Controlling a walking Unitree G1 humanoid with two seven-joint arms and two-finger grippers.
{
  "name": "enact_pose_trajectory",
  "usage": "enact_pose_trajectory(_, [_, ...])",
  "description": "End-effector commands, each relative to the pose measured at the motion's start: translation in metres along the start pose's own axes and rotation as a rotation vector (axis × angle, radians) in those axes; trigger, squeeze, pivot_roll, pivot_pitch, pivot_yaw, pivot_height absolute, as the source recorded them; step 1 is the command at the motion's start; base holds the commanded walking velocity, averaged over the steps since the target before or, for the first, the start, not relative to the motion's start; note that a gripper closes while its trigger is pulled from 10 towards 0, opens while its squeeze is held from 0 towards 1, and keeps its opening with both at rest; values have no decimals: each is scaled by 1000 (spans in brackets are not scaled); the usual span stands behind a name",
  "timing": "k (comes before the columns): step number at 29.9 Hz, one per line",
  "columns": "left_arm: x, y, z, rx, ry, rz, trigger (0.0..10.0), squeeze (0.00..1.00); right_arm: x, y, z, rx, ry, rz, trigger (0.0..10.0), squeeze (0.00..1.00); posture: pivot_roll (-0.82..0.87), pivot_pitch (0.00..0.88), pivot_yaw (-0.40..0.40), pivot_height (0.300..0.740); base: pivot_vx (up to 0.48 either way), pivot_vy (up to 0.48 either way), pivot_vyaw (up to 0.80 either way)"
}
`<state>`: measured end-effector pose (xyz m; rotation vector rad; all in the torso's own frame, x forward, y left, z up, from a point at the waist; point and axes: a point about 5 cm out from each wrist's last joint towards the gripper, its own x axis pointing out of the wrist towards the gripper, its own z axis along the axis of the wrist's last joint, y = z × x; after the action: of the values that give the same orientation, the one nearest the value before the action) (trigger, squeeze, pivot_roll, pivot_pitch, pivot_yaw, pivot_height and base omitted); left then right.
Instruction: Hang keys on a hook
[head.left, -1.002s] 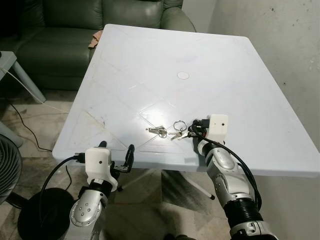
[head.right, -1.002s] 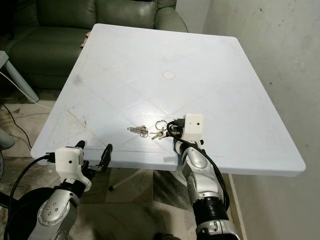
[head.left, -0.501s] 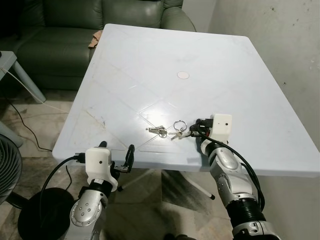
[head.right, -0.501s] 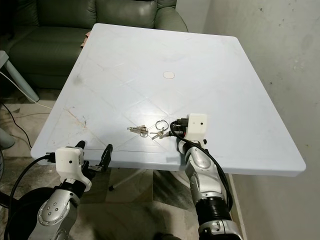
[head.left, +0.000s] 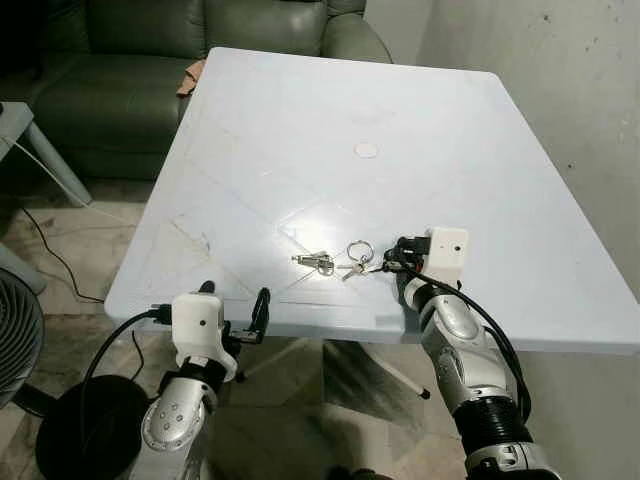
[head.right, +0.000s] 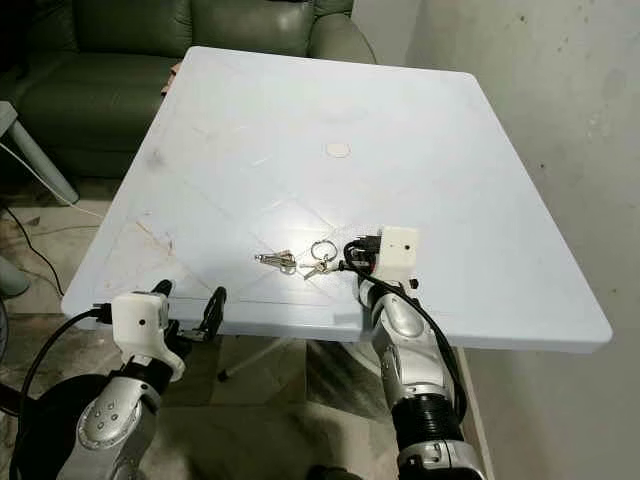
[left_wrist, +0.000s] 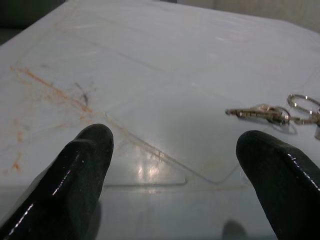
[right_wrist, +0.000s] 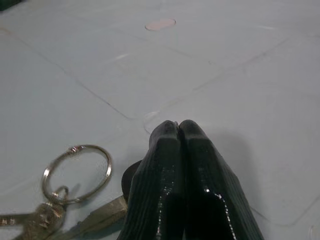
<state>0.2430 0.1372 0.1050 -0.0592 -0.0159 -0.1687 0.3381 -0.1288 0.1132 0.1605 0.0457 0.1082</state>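
One bunch of keys (head.left: 340, 262) lies flat on a white table (head.left: 300, 130), near its front edge, in the lower middle of the head views. Long axis: across the frame, roughly parallel to that front edge. At the left end, one silver key points left; at the right end sits the ring (head.left: 359, 250), with smaller keys fanned just below it toward the right gripper.

Right gripper (head.left: 389, 262): on the tabletop at the right end of the bunch, touching or just beside the keys under the ring. Fingers pressed together, tip to tip, in the right wrist view (right_wrist: 178, 131); whether they pinch any key cannot be told. Ring (right_wrist: 77, 172) at lower left of that frame, keys trailing to its bottom edge.

Left gripper (head.left: 236, 312): at the lower left of the frame, at the table's front edge, well apart from the keys. Fingers (left_wrist: 80, 170) spread wide; bunch (left_wrist: 272, 113) seen beyond them at the right edge of the left wrist view.

Other items: dark green sofa (head.left: 120, 60) behind the table, upper left; small round cap (head.left: 366, 150) at the table's centre; orange scuffs (left_wrist: 55, 92) on the near left surface.
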Motion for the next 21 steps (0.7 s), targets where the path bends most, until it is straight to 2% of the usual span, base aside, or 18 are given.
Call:
enact_pose_trajectory(1, [5, 1, 4, -6, -14, 7, 10000, 0, -2, 3, 14, 30, -68, 50, 0, 0, 50, 138, -59, 732, 0, 0, 0])
enact_pose_trajectory(4, [9, 0, 7, -6, -26, 2, 10000, 0, -3, 4, 18, 31, -70, 79, 0, 0, 49, 136, -58, 732, 0, 0, 0])
enact_pose_trajectory(5, [13, 0, 11, 3, -42, -9, 10000, 0, -6, 7, 24, -9, -108, 122, 0, 0, 43, 128, -56, 732, 0, 0, 0])
enact_pose_trajectory(6, [13, 0, 11, 3, -42, -9, 10000, 0, -6, 7, 24, -9, -108, 122, 0, 0, 43, 128, -56, 732, 0, 0, 0])
enact_pose_trajectory(10, [23, 0, 17, 0, -65, -18, 10000, 0, -17, 9, 35, -59, -190, 156, 0, 0, 32, 112, -47, 732, 0, 0, 0])
enact_pose_trajectory(13, [27, 1, 18, 4, -68, -23, 10000, 0, -24, 10, 36, -75, -219, 172, 0, 0, 21, 91, -31, 732, 0, 0, 0])
enact_pose_trajectory(16, [31, 5, 18, 24, -72, -13, 10000, 0, -37, 5, 27, -119, -220, 175, 0, 0, 8, 70, -18, 732, 0, 0, 0])
enact_pose_trajectory(21, [35, 9, 17, 31, -70, 12, 10000, 0, -49, -2, 14, -104, -190, 135, 0, 0, -1, 43, -6, 732, 0, 0, 0])
